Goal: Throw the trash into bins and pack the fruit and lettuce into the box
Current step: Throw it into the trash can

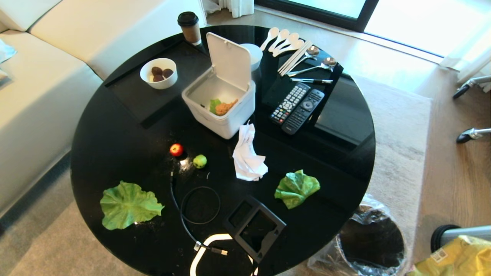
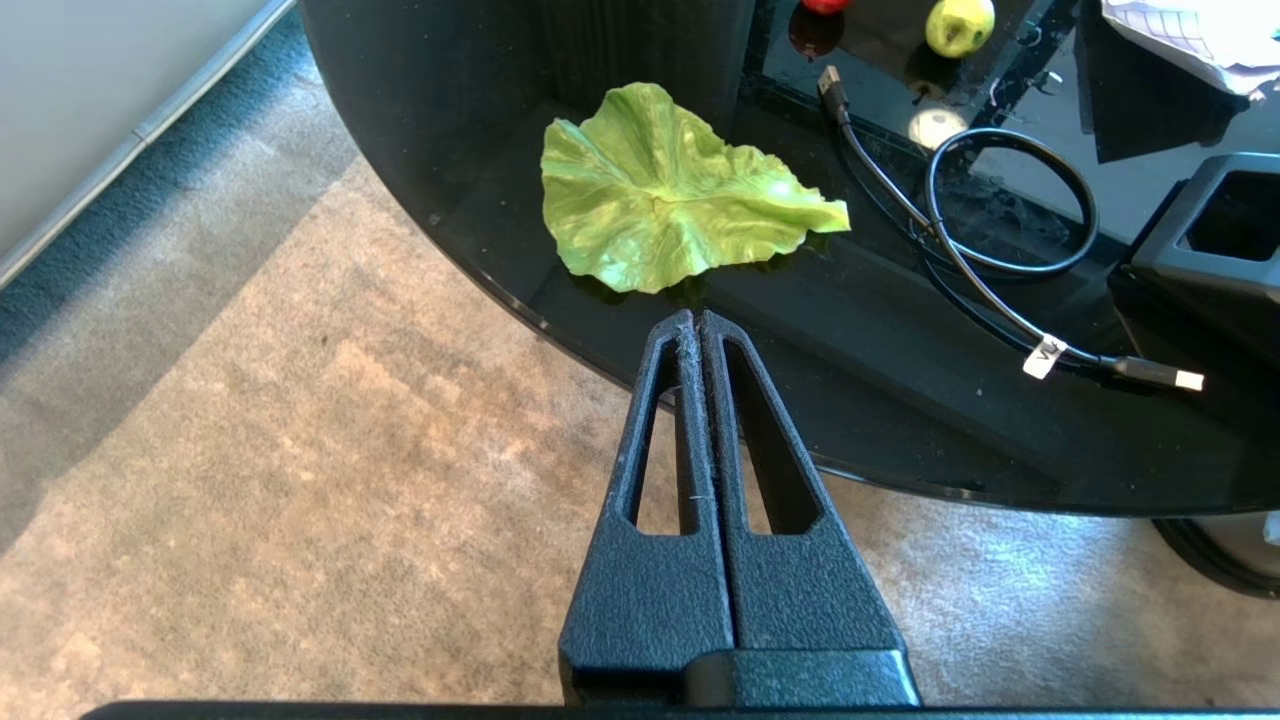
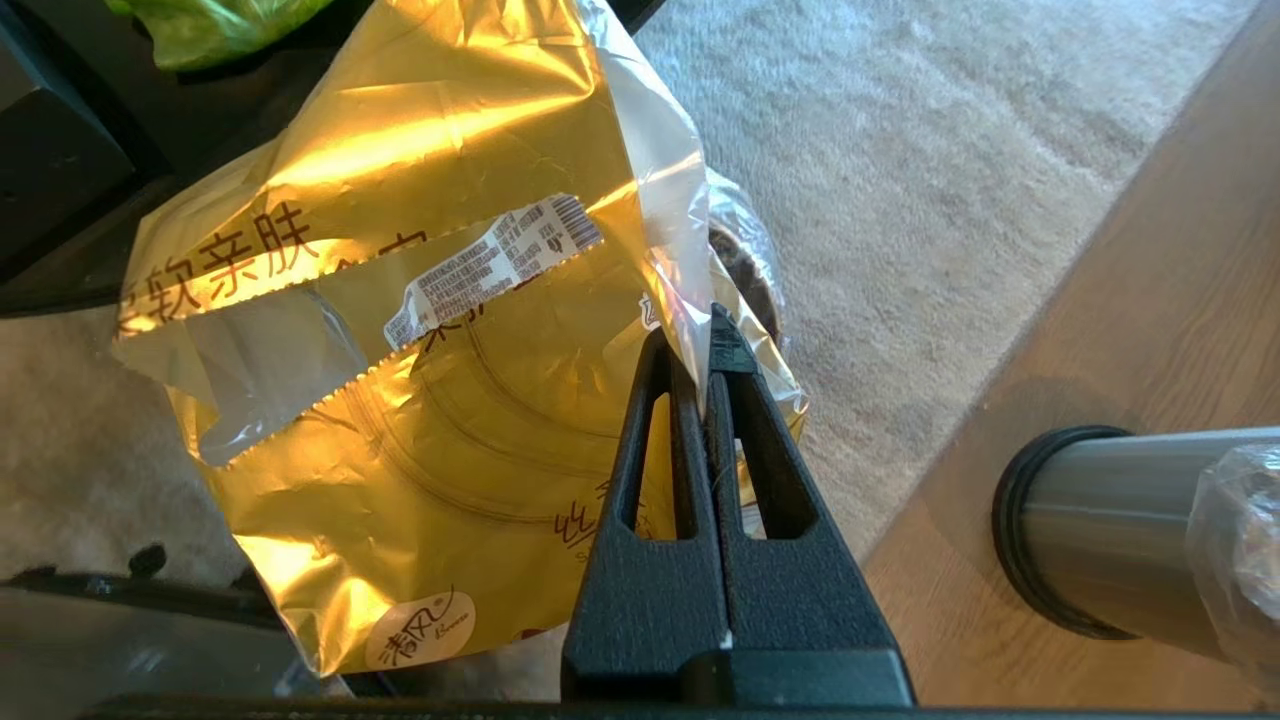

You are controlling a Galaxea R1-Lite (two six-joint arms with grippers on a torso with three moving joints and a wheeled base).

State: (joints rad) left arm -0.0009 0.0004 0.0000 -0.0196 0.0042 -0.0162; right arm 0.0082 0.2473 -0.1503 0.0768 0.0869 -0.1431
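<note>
Head view: a round black table (image 1: 115, 153) carries the white box (image 1: 220, 101) at centre-far, lid raised, with a green scrap and something orange-brown inside. Nearer lie the red apple (image 1: 176, 149) and, just to its right, the green apple (image 1: 200, 161). The crumpled white tissue (image 1: 248, 155) lies right of the apples, its far tip just beside the box. One lettuce leaf (image 1: 128, 205) rests at the near left edge, the other lettuce leaf (image 1: 297, 188) at near right. A black cable (image 1: 191, 214) loops between them beside a black square tray (image 1: 255, 226). Off the table's near right edge stands a lined bin (image 1: 370, 241); the gold wrapper (image 1: 456, 257) shows at the bottom right corner.

Left wrist view: the left gripper (image 2: 695, 322), fingers pressed together and empty, hangs at the table's near left rim, just short of the lettuce leaf (image 2: 660, 195).

Right wrist view: the right gripper (image 3: 700, 335) pinches one edge of the gold wrapper (image 3: 420, 330), which hangs over the lined bin (image 3: 745, 265). A second steel bin (image 3: 1130, 535) stands upright on the wooden floor.
</note>
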